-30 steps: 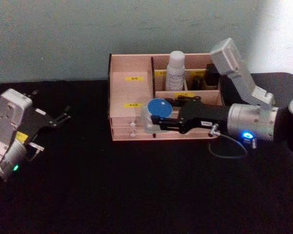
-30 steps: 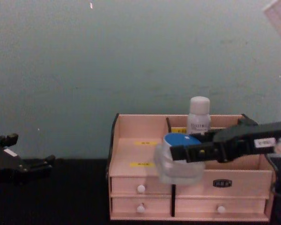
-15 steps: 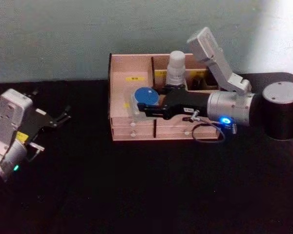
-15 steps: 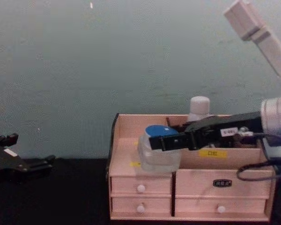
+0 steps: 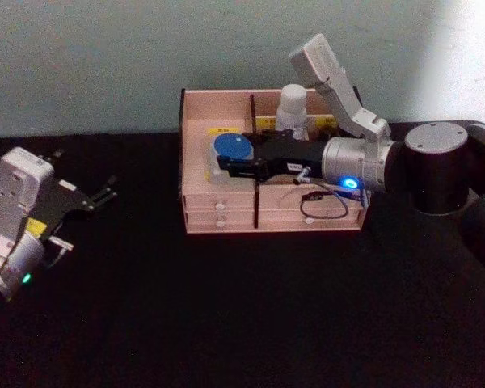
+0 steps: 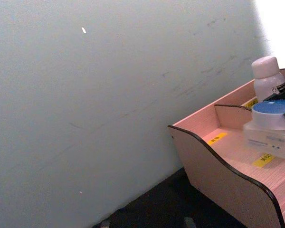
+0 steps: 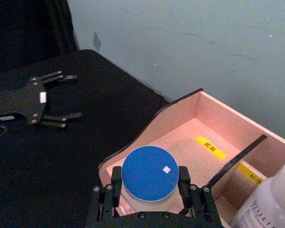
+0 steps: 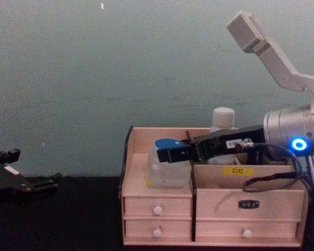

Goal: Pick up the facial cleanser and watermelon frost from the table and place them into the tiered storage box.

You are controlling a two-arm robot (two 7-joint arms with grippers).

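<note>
One blue-lidded jar [image 7: 148,175] between right gripper [image 7: 148,190] jaws, over tiered storage box [image 5: 196,105]

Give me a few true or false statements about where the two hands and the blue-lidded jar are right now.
1. The right hand grips the clear jar with a round blue lid. True.
2. The jar is over the left compartment of the pale pink wooden storage box with small drawers. True.
3. The white bottle lies on the black table. False: it stands upright in a rear compartment of the box.
4. The left hand is reaching into the box. False: it sits over the table, apart from the box, holding nothing.
5. One of the box's drawers is pulled out. False: all are closed.
</note>
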